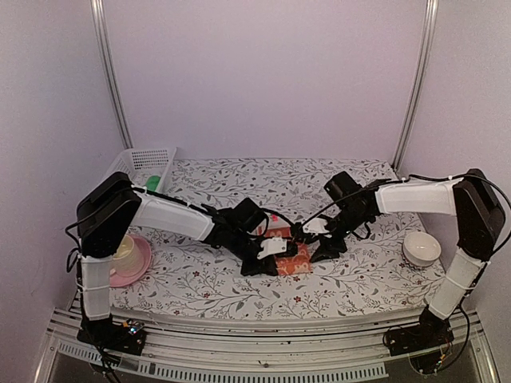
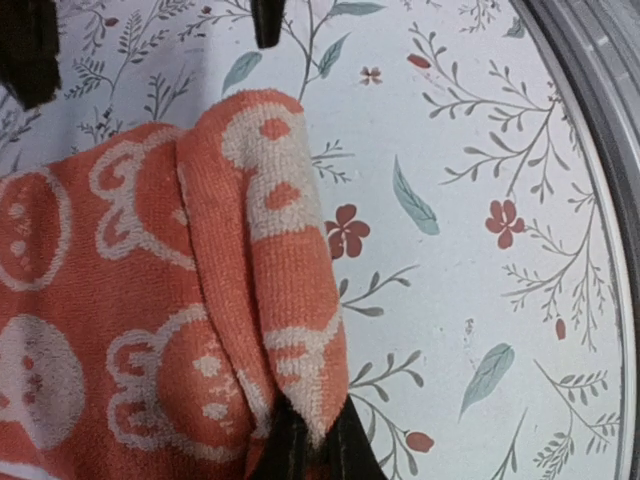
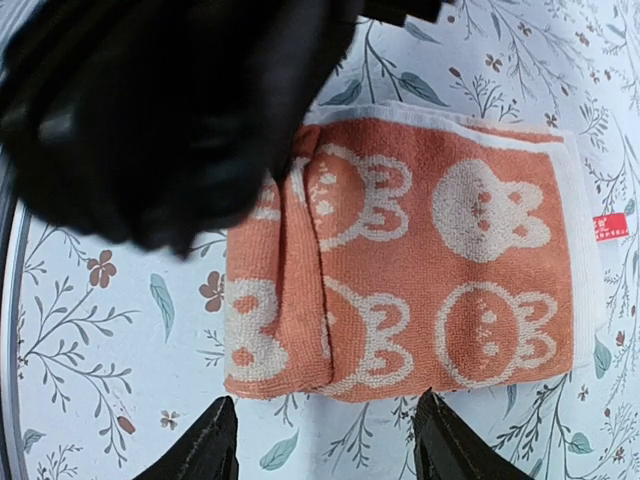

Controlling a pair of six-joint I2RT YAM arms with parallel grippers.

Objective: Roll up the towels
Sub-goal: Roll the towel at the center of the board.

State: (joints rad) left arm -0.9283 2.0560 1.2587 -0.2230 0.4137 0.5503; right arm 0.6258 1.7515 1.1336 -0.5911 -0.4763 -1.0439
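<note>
rolling of the orange towel only just begun

the orange towel (image 3: 440, 250) lies near the middle of the table (image 1: 335, 179), close to its near edge. one end is turned over in a first fold. the left gripper (image 2: 312, 440) is closed, pinching this folded edge. the right gripper (image 3: 325, 440) stands wide above the towel, holding nothing. most of the towel is flat, and something green (image 1: 152, 183) in the basket (image 1: 128, 163) at the far left corner may be the second towel, not yet touched.

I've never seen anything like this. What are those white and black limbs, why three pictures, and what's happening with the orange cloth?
They are two robot arms bolted to a table. One picture looks down from above; the other two come from cameras on each wrist. The left gripper is shut, pinching the folded-over edge of the orange towel with its white bunny pattern. The right gripper hangs open above the same towel. Also there: a white basket, a pink plate and a white bowl.
</note>
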